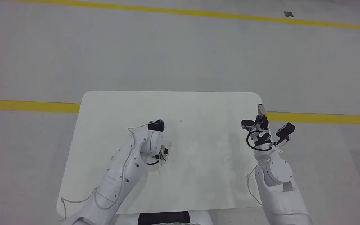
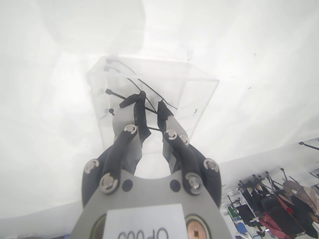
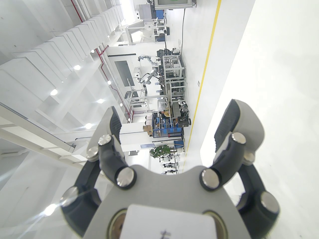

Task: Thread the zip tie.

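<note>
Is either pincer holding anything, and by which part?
Right pincer: open, empty. Left pincer, in the clear box, straddles a zip tie strap with its fingers apart; nothing looks gripped yet.

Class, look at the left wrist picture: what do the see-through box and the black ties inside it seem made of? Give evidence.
Box: clear rigid plastic, probably acrylic, glossy; walls are see-through, edges catch light.
Zip ties: thin black plastic, likely nylon, matte; strips bend and end in blocky heads.
</note>
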Available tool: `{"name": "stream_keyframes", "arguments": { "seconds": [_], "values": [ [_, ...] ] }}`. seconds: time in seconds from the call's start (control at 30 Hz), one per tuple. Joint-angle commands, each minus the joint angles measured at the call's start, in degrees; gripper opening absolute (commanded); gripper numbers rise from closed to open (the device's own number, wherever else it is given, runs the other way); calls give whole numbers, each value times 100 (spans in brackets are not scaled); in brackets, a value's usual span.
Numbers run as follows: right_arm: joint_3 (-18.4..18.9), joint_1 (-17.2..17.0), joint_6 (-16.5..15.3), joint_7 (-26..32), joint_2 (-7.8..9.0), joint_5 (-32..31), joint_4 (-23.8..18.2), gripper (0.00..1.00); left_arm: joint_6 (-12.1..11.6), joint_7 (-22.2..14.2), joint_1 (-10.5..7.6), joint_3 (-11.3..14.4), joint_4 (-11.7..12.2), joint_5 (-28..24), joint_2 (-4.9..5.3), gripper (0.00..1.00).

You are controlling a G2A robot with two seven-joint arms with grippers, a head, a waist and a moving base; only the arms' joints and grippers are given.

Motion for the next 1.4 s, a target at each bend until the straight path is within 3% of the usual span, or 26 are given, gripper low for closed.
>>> {"name": "stream_keyframes", "arguments": {
  "seconds": [0.0,0.07,0.2,0.57,0.63,0.73,0.77,0.87,1.37],
  "values": [
    [0,0,0,0,0,0,0,100,0,2,-9,2,23,7,-6,5],
    [0,0,0,0,0,0,0,100,0,0,-13,-1,35,15,-11,0],
    [0,0,0,0,0,0,0,100,0,-16,-11,-18,22,43,-19,0],
    [0,0,0,0,0,0,0,100,0,-41,359,-41,-758,226,44,0],
    [0,0,0,0,0,0,0,100,0,-41,400,-42,-815,251,61,0],
    [0,0,0,0,0,0,0,100,0,-41,402,-65,-739,234,78,0],
    [0,0,0,0,0,0,0,100,0,-41,394,-66,-703,204,79,14],
    [0,0,0,0,0,0,0,100,0,-41,336,-52,-585,151,78,20],
    [0,0,0,0,0,0,0,100,0,-41,130,6,-236,43,63,19]
  ]
}}
